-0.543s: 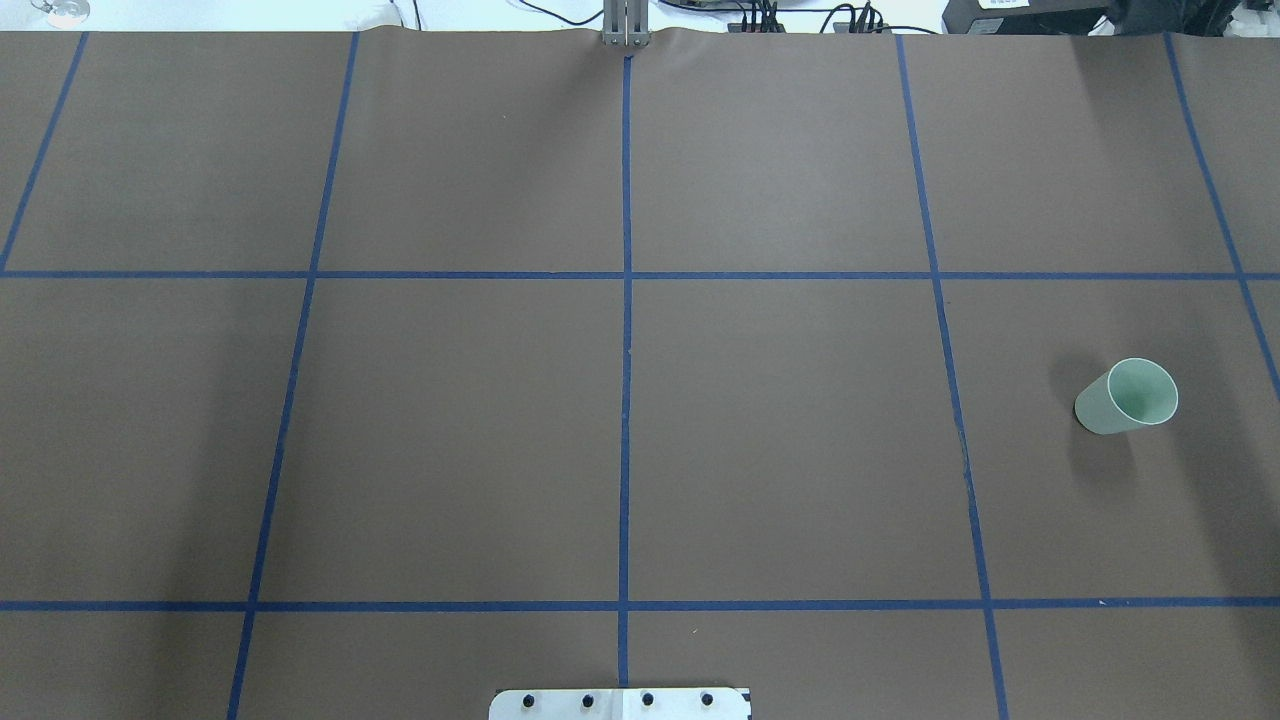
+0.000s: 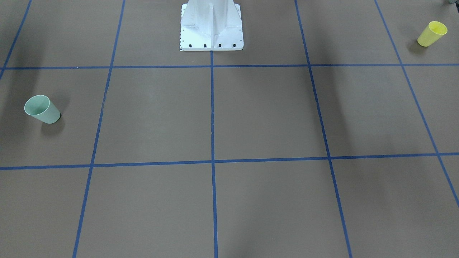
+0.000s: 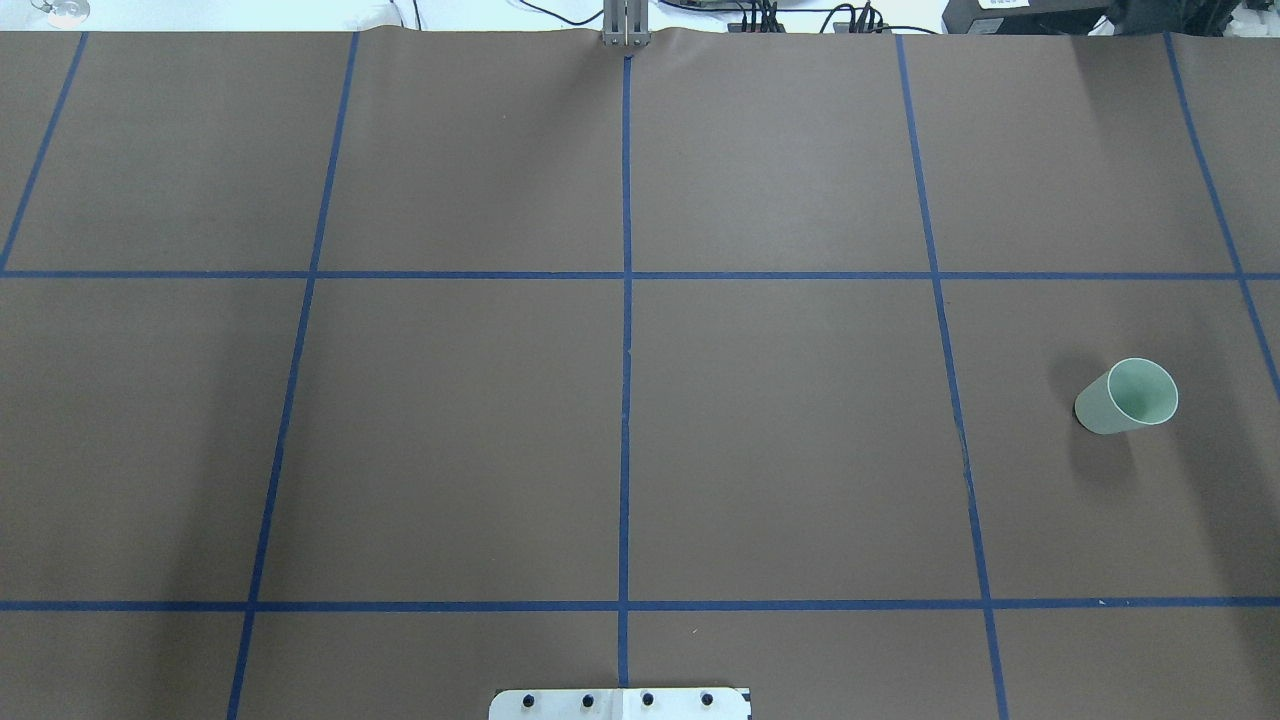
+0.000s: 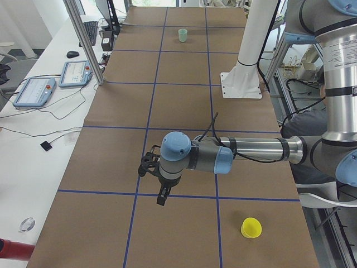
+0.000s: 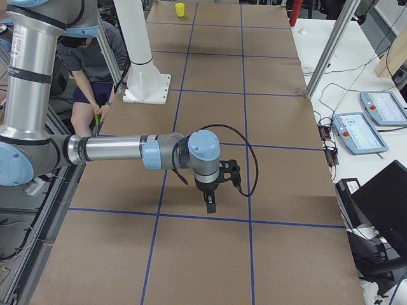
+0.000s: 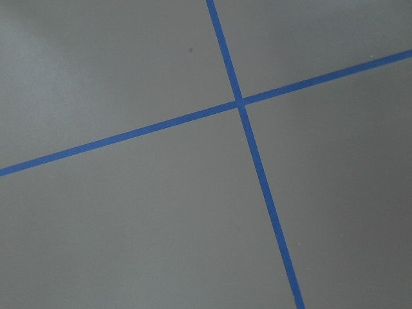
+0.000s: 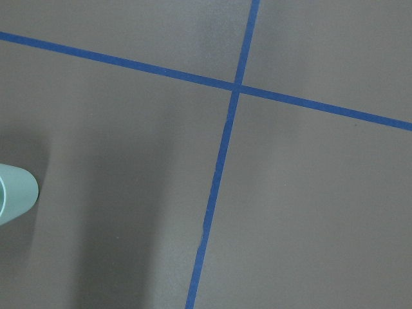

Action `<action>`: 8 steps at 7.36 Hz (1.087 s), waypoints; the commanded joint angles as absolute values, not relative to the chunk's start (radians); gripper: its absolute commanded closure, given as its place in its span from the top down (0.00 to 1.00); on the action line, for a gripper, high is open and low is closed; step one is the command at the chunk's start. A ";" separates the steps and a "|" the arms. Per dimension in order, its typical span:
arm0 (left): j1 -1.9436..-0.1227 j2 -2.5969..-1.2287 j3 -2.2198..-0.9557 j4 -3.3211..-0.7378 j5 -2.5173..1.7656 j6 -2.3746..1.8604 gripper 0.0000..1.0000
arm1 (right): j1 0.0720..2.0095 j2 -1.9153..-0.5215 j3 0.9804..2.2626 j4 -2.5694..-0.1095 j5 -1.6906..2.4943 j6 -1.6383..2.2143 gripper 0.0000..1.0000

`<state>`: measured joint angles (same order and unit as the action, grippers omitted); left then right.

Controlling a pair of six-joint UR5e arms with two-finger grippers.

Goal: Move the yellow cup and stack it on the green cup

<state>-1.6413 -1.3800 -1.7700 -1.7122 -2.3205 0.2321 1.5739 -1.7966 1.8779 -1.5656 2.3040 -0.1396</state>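
The yellow cup stands upright near the robot's side of the table, at its left end; it also shows in the exterior left view and far off in the exterior right view. The green cup stands upright at the table's right end and also shows in the front-facing view and at the edge of the right wrist view. My left gripper hangs over the table, away from the yellow cup. My right gripper hangs over the table. Both show only in side views, so I cannot tell whether they are open or shut.
Blue tape lines divide the brown table cover into squares. The white robot pedestal stands at the middle of the robot's side. A person sits beside the table behind the pedestal. Tablets and cables lie on the side bench.
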 commanded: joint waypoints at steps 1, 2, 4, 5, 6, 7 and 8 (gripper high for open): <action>-1.640 -1.379 -1.767 -1.756 -2.322 0.232 1.00 | 1.574 -1.799 1.876 -1.566 2.301 -0.140 1.00; -1.640 -1.382 -1.757 -1.784 -2.318 0.229 1.00 | 1.574 -1.799 1.876 -1.565 2.301 -0.140 1.00; -1.641 -1.382 -1.785 -1.819 -2.325 0.232 1.00 | 1.574 -1.799 1.875 -1.565 2.299 -0.140 0.99; -1.641 -1.391 -1.786 -1.845 -2.326 0.226 1.00 | 1.574 -1.799 1.876 -1.566 2.304 -0.141 1.00; -1.641 -1.413 -1.775 -1.868 -2.324 0.151 1.00 | 1.574 -1.805 1.872 -1.566 2.304 -0.143 1.00; -1.641 -1.401 -1.785 -1.888 -2.325 0.134 1.00 | 1.574 -1.809 1.871 -1.565 2.304 -0.143 1.00; -1.641 -1.399 -1.761 -1.923 -2.326 0.124 1.00 | 1.574 -1.812 1.865 -1.566 2.303 -0.143 1.00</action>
